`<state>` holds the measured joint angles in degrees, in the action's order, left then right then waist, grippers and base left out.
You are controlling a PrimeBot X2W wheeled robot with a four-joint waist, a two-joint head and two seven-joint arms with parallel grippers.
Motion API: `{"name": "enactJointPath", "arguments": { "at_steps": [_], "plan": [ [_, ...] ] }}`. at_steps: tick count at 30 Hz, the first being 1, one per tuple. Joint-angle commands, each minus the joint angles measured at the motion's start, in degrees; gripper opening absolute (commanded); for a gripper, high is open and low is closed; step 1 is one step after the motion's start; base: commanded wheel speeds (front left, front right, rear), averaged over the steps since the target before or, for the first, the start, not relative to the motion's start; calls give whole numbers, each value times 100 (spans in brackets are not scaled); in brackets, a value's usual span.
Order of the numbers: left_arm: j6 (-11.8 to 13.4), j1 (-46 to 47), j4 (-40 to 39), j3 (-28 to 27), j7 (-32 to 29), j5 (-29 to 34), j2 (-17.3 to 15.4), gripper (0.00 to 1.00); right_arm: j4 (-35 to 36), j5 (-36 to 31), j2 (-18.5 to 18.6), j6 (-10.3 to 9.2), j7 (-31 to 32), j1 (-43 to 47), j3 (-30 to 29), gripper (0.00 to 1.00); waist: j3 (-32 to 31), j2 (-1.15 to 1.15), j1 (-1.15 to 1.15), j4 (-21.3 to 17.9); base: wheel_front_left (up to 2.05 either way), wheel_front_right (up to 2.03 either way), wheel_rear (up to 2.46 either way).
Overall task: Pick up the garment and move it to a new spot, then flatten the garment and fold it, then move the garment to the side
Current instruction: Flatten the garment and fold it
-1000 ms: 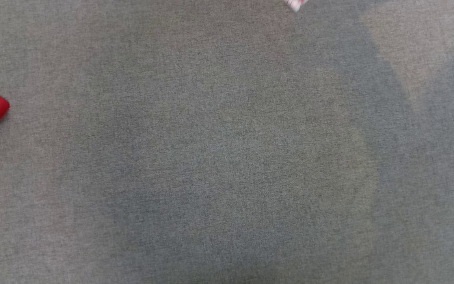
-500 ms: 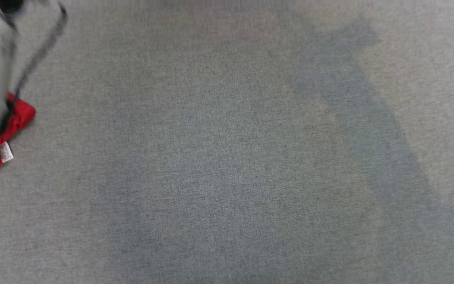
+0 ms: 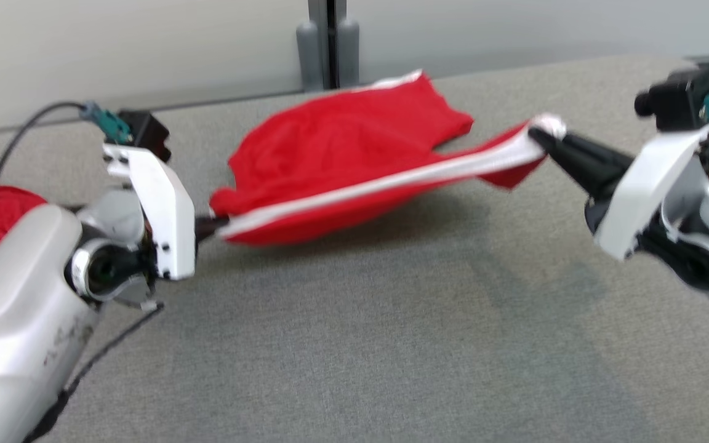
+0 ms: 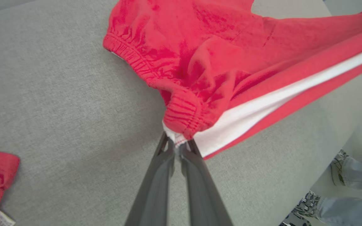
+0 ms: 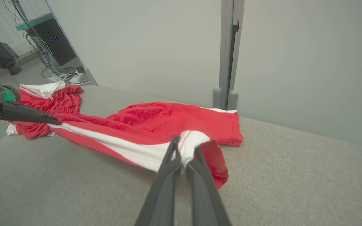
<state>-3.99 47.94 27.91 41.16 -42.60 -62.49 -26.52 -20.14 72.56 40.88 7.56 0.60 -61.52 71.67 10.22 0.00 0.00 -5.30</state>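
Our head camera has risen; now the left pincer (image 3: pixel 213 225) and right pincer (image 3: pixel 540 133) each clamp the garment (image 3: pixel 342 154), stretched over the tabletop (image 3: pixel 391 338). We judge the carrying is under way.

The red garment (image 3: pixel 342 141) is up and pulled taut, white side stripe running straight end to end. Waistband bunched at one end, loose cloth drooping behind.
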Motion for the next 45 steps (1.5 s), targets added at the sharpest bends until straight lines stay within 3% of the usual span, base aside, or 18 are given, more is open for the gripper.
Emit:
{"name": "enactJointPath", "arguments": {
  "at_steps": [1,11,14,18,23,29,39,45],
  "plan": [
    [168,-252,-200,3,-180,-147,-90,0,137,100,183,-14,120,233,14,0,-441,0,0,-53,0,0,0],
    [1472,-1747,-2605,121,-1624,-1017,-947,0,1766,654,1347,-14,900,1384,-77,0,-773,0,0,-79,0,0,0],
    [1744,-1847,-3145,99,-1903,-1117,-1199,0,2021,661,1551,-14,989,1465,-249,0,-629,0,0,-56,0,0,0],
    [1911,-1647,-3418,48,-2208,-1222,-1324,0,2042,680,1559,-14,1095,1364,-468,0,-371,0,0,-8,0,0,0],
    [1948,-751,-3349,-26,-2922,-1268,-1407,0,1582,864,1317,-15,1787,811,-827,0,410,0,0,136,0,0,0],
    [1942,304,-3032,-86,-3569,-1306,-1277,0,925,991,946,-15,2440,-95,-1165,0,1276,0,0,347,0,0,0],
    [2141,1677,-2329,33,-4174,-1010,-945,0,-275,815,106,-15,2908,-1398,-1387,0,2251,0,0,578,0,0,0],
    [2157,2043,-2001,47,-4105,-897,-707,0,-890,651,-284,-15,3071,-1813,-1266,0,2472,0,0,650,0,0,0]
  ]
}}
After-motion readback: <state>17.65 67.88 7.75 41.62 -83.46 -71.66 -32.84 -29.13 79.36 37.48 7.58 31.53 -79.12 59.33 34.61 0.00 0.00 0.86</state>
